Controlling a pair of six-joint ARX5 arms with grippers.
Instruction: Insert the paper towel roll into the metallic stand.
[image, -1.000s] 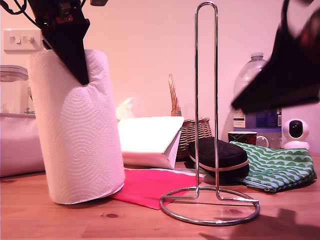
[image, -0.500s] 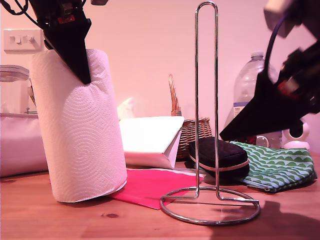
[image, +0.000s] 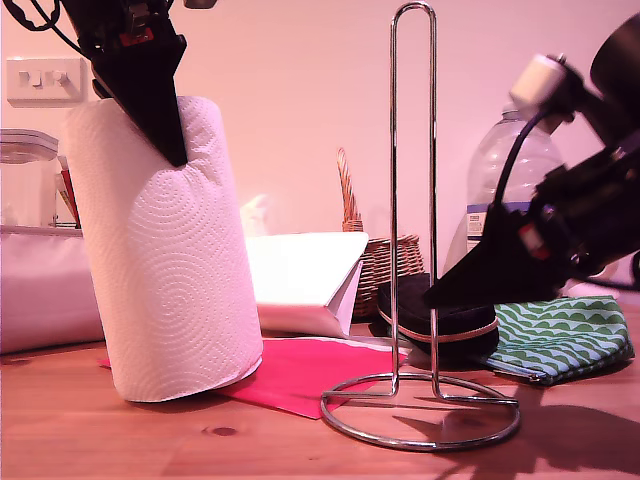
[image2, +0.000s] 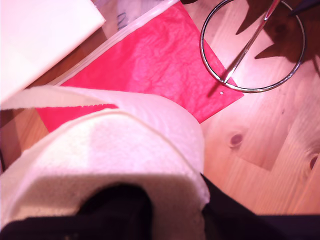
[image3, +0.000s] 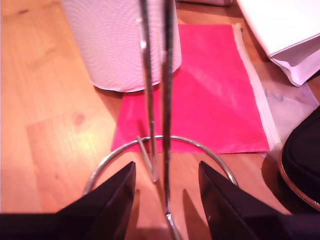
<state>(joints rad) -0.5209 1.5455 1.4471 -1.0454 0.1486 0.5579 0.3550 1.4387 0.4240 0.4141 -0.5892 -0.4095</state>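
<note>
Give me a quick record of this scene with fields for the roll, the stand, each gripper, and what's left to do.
paper towel roll: tilted, lower edge on the table and pink sheet
metallic stand: upright on the wooden table, nothing on it
my first gripper: shut on the roll's top rim, one finger in the core
my second gripper: open, fingers either side of the stand's upright loop
remaining: roll not yet on the stand

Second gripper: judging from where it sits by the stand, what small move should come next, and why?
Probably close my second gripper on the metallic stand. Its open fingers straddle the upright loop without touching, while my first gripper holds the paper towel roll tilted, one edge on the table; steadying the stand first seems wise.
</note>
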